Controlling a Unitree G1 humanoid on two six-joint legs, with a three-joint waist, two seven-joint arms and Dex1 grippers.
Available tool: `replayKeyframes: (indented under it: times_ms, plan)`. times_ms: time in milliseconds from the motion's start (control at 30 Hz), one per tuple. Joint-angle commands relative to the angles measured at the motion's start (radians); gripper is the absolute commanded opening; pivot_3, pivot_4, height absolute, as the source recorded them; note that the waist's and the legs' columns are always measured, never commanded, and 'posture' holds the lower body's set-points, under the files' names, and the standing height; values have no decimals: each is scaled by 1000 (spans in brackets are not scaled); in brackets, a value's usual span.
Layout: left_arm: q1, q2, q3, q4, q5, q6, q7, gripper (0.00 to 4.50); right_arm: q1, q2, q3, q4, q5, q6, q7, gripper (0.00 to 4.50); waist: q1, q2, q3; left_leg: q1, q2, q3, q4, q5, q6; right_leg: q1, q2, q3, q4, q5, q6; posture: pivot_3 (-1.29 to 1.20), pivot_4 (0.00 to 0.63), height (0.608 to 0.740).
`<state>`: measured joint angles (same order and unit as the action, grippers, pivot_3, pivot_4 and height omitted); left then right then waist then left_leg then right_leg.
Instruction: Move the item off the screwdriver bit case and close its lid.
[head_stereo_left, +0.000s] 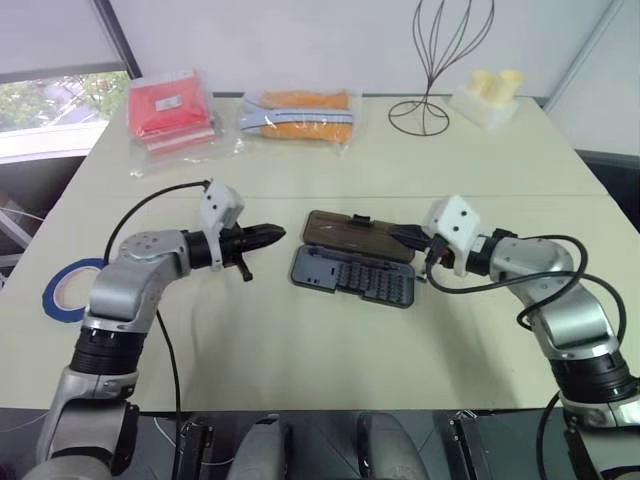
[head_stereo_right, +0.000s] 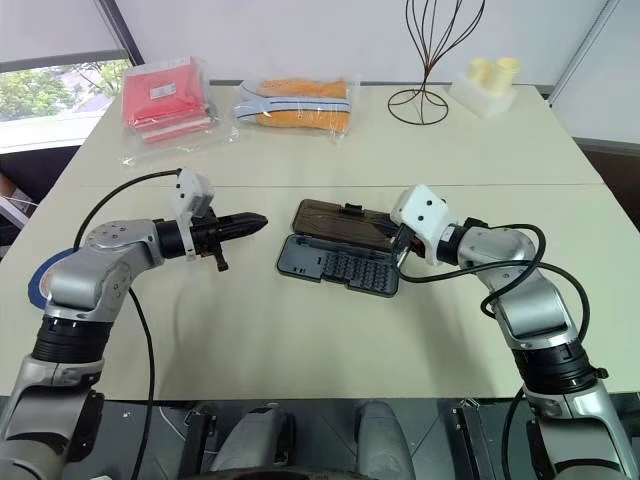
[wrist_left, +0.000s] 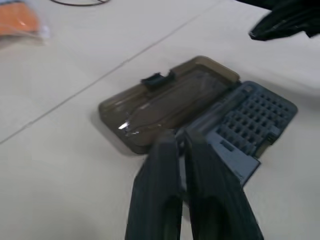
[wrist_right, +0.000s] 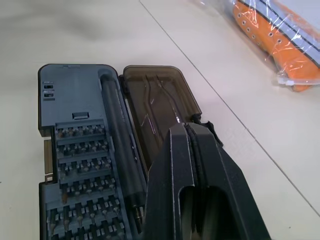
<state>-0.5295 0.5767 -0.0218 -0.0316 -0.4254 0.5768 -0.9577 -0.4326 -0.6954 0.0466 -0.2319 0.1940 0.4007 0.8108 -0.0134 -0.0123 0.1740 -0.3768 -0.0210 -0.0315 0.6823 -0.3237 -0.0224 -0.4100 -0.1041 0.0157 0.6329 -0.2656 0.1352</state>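
The screwdriver bit case (head_stereo_left: 352, 276) lies open in the middle of the table, its dark grey tray showing rows of bits. Its brown see-through lid (head_stereo_left: 355, 237) lies flat behind the tray. The item, a blue roll of tape (head_stereo_left: 50, 297), rests on the table at the far left edge, partly hidden behind my left arm. My left gripper (head_stereo_left: 270, 236) is shut and empty, pointing at the lid's left end from a short gap away. My right gripper (head_stereo_left: 405, 238) is shut and empty, its tips by the lid's right end.
At the back of the table lie a red packet (head_stereo_left: 170, 110) and an orange packet (head_stereo_left: 298, 115). A black wire stand (head_stereo_left: 435, 75) and a pale yellow object (head_stereo_left: 488, 95) stand at the back right. Bare tabletop lies in front of the case.
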Motion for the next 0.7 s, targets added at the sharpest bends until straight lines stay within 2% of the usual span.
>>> replayKeyframes:
  times_ms: [33,133,200,233,300,367,400,467,700]
  plan:
    - [-28,10,-17,3,10,-27,-30,79,-38,-18,-33,-12,12,9,4,0,-1,0,0,0,0,0,0,0,0,0,0,0,0,0,0,0,150,740]
    - [-35,13,-32,17,25,-43,-41,79,-76,-16,-24,29,-9,74,-33,0,0,0,0,0,0,0,0,0,0,0,0,0,0,0,0,0,150,740]
    - [-39,10,-42,26,39,-58,-42,0,-115,0,-22,56,-9,130,-62,556,-2,0,0,0,0,0,0,0,0,0,0,0,0,0,0,0,150,740]
    - [-41,7,-45,27,43,-61,-40,0,-129,7,-22,59,-2,153,-68,900,-1,0,0,0,0,0,0,0,0,0,0,0,0,0,0,0,150,740]
    - [-42,3,-49,29,48,-64,-40,0,-151,15,-17,60,2,194,-78,1970,-1,0,0,0,0,0,0,0,0,0,0,0,0,0,0,0,150,740]
    - [-42,-1,-51,30,53,-66,-40,0,-184,32,-14,74,-8,268,-115,2820,-1,0,0,0,0,0,0,0,0,-1,1,0,0,0,0,0,150,740]
    - [-42,-3,-51,29,55,-67,-40,0,-199,42,-18,82,-10,298,-136,3481,-1,0,0,0,0,0,0,1,-1,-1,0,0,0,0,0,0,150,740]
    - [-40,-5,-53,30,58,-72,-41,0,-229,75,-33,86,-1,398,-186,4424,-2,0,0,0,0,0,0,1,-1,-1,0,0,0,0,0,0,150,740]
    - [-59,-27,-48,65,79,-99,-19,0,-333,159,-9,104,-56,704,-376,4476,0,0,0,-2,0,0,0,2,-3,-2,0,0,1,0,0,0,150,740]
